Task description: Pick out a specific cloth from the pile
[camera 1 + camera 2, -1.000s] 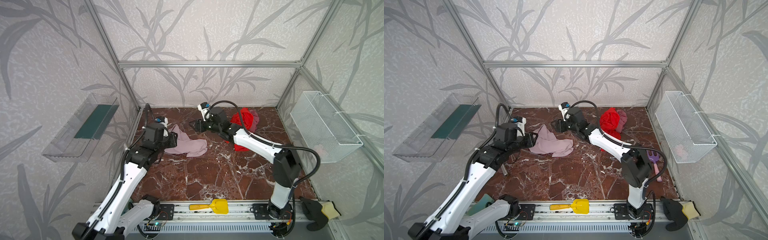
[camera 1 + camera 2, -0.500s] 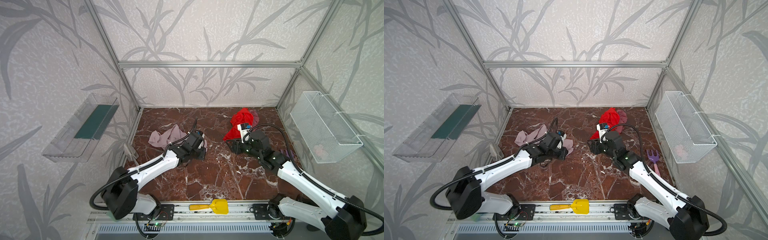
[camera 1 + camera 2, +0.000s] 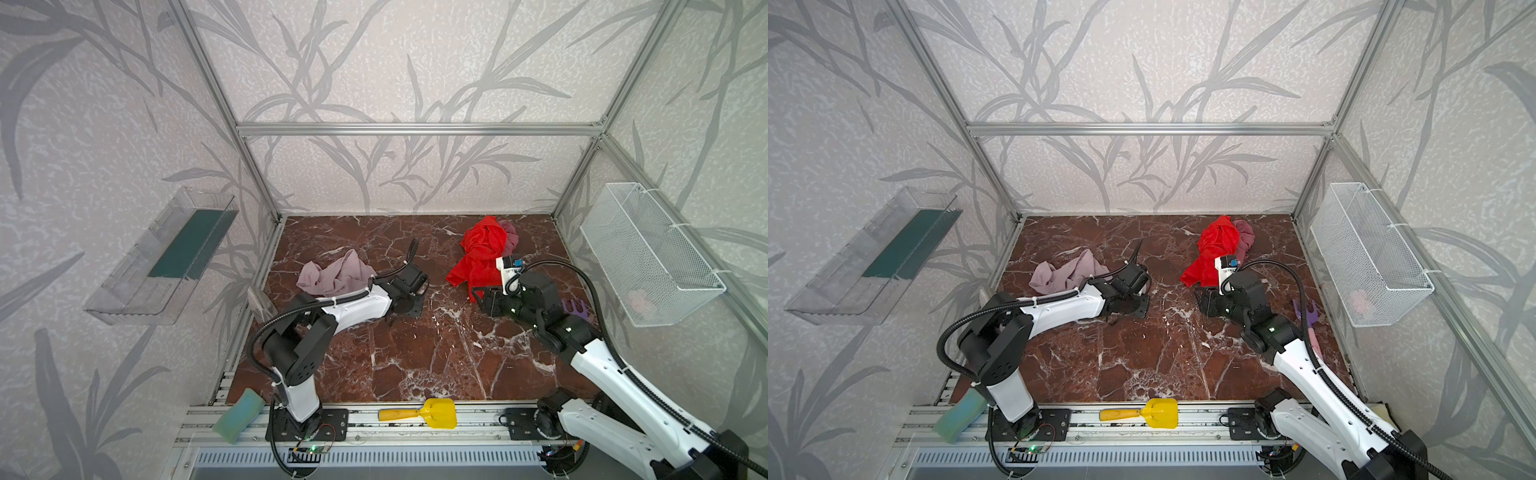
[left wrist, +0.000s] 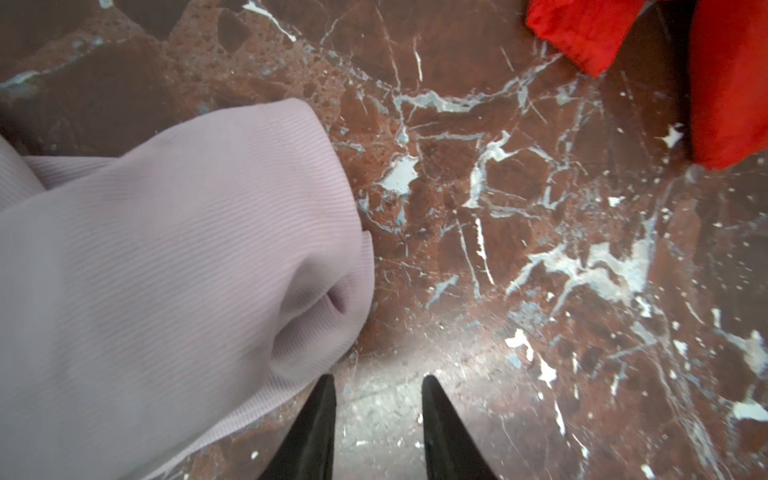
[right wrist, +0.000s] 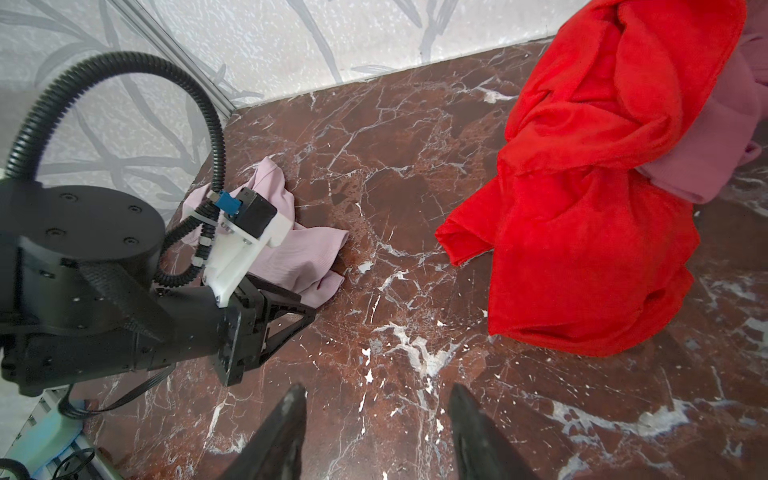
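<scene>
Cloth (image 4: 166, 257) lies well apart from the pile (image 3: 484, 249); your left gripper (image 4: 378, 378) stands spread and empty just beside it, your right gripper (image 5: 377, 388) likewise near the pile.

Robotics laboratory test cell: an aluminium frame (image 3: 415, 129) encloses leaf-printed wall panels (image 3: 415, 62) and a marble-patterned floor board (image 3: 415, 353), with left arm (image 3: 357, 309) and right arm (image 3: 602, 365) bolted to a mounting rail (image 3: 482, 419) along the lower edge of both top views.
</scene>
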{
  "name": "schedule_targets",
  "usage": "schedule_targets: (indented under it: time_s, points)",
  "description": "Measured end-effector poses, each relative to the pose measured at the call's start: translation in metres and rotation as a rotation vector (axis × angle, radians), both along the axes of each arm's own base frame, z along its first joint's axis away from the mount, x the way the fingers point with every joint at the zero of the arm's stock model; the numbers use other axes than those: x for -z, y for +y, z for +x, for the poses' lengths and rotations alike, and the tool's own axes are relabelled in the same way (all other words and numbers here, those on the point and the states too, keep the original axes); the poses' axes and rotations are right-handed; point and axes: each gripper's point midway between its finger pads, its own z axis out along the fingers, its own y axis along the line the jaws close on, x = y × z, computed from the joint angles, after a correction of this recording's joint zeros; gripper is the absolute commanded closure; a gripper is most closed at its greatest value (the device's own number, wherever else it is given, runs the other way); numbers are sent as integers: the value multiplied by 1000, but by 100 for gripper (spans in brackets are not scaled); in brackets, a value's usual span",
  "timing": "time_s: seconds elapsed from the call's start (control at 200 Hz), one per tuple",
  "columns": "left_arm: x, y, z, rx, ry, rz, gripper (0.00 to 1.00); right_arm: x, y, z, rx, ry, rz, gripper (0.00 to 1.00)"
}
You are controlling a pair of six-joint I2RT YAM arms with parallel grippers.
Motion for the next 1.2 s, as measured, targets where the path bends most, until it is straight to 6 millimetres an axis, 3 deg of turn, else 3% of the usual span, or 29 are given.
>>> schedule_targets:
  time_s: [0.61,0.735,0.865,1.075,1.2]
  points:
    - [23,6,24,-36,-29,132,65,7,-11,8,26,41,31,46]
    - [30,8,25,-34,-24,155,76,7,-13,10,32,41,36,46]
    - [28,8,28,-40,-33,162,100,7,-16,11,43,42,38,46]
    - [26,7,26,-34,-28,157,100,7,-20,14,58,41,47,46]
    - [12,3,24,-24,-34,127,100,7,-19,15,59,43,56,46]
